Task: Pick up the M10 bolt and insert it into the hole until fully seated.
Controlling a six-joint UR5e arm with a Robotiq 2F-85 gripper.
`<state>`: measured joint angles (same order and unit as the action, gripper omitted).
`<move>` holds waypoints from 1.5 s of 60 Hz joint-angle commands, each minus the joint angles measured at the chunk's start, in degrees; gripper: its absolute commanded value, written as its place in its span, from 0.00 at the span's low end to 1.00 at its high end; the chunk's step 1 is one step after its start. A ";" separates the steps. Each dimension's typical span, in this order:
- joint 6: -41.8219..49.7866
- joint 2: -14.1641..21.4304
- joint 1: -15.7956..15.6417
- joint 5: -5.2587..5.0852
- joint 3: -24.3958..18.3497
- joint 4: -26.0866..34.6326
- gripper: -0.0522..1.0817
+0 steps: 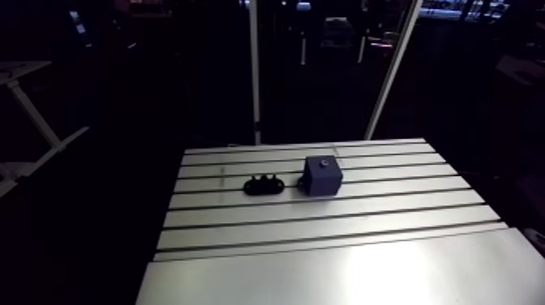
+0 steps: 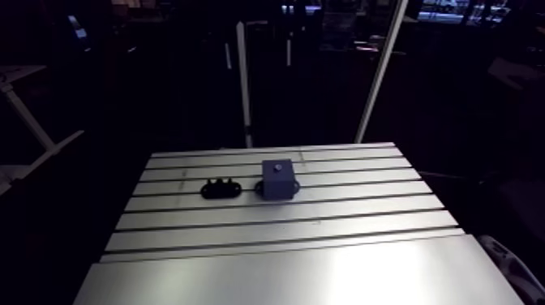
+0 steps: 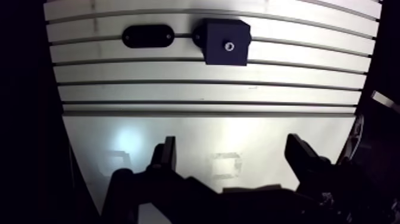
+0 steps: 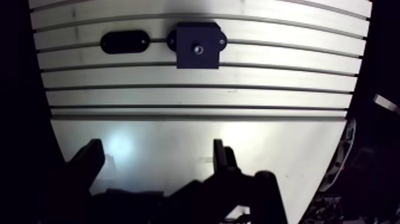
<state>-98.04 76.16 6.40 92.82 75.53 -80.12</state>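
Claw (image 3: 232,146) wide open, holding nothing, over the tabletop (image 3: 178,92). M10 bolt (image 3: 228,44): small bright head showing in the top of 1 dark block (image 3: 238,56), well ahead of the claw. 1 black oval holder (image 3: 147,36) just beside the block.

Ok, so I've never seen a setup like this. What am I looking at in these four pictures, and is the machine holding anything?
This is a robot arm working at a slotted metal table. Two pictures come from a camera up on the arm, looking across the table. The other two come from a camera at its wrist, looking down past the gripper, its two-fingered hand. The fingers stand apart with nothing between them, so it holds nothing. On the table sits a dark block with a small shiny spot on top, and beside it a flat dark oval holder. Both lie well ahead of the gripper.
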 commanded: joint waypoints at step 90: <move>-0.09 9.32 -1.12 -0.40 4.75 0.63 0.06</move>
<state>-98.09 85.58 5.34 92.41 79.83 -79.48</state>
